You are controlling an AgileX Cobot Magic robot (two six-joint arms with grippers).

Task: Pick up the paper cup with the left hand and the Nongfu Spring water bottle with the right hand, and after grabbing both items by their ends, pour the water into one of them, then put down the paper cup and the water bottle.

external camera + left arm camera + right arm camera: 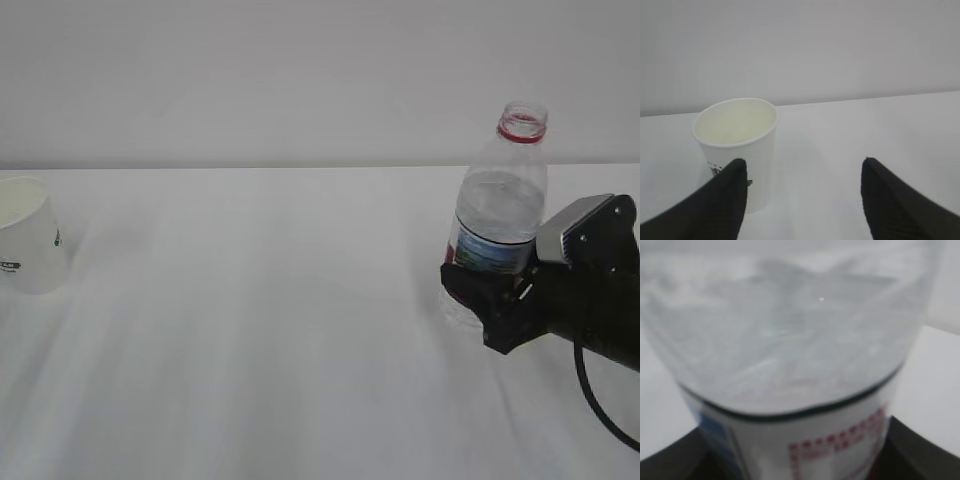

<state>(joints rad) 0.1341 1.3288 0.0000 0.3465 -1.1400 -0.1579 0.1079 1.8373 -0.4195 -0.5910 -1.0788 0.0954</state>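
Right hand (470,285), centre right, clasps the Nongfu Spring water bottle (500,200) at its label. Left hand (802,200) stands wide; paper cup (737,145) sits off-centre behind its left finger, so shift leftward before closing.

I see the paper cup (27,237) white outside, cream inside, with small dark green and black printed marks low on its side. The Nongfu Spring water bottle (497,210) is clear plastic with a red neck ring; its label reads blue-green, and from my right wrist view white with red print below a dark edge. Beside the bottle, the right hand (487,292) is black with a grey plate. Counter (260,340) white, wall pale grey.
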